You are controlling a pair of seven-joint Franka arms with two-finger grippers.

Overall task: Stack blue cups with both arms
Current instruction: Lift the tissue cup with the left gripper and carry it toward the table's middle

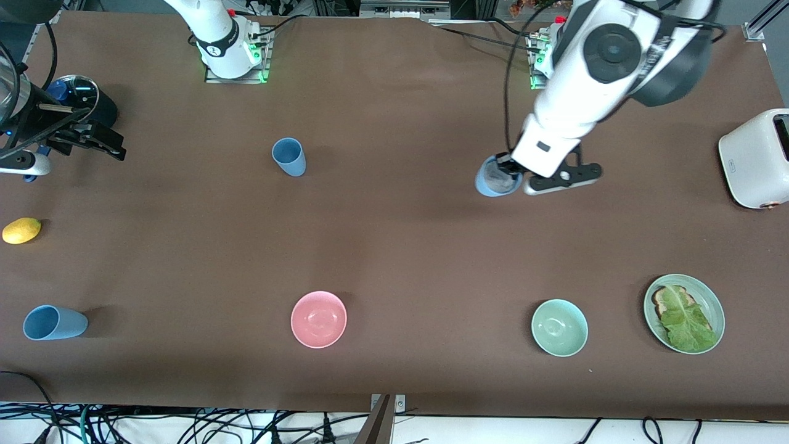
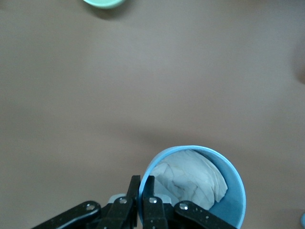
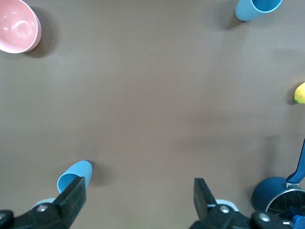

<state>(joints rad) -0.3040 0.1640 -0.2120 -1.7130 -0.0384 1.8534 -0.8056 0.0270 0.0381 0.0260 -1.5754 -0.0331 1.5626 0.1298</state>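
Note:
My left gripper (image 1: 506,168) is shut on the rim of a light-blue cup (image 1: 495,180), one finger inside and one outside. In the left wrist view my left gripper (image 2: 142,181) pinches that cup (image 2: 228,191), which holds a crumpled whitish wad (image 2: 190,179). A second blue cup (image 1: 288,156) stands upright nearer the right arm's base; it also shows in the right wrist view (image 3: 74,175). A third blue cup (image 1: 54,322) stands upright near the front camera at the right arm's end, also in the right wrist view (image 3: 257,8). My right gripper (image 1: 105,143) (image 3: 138,198) is open and empty beside the navy pot.
A navy pot (image 1: 83,98) and a lemon (image 1: 21,230) sit at the right arm's end. A pink bowl (image 1: 318,319), a green bowl (image 1: 559,327) and a plate (image 1: 715,302) with toast and lettuce lie near the front camera. A white toaster (image 1: 755,157) stands at the left arm's end.

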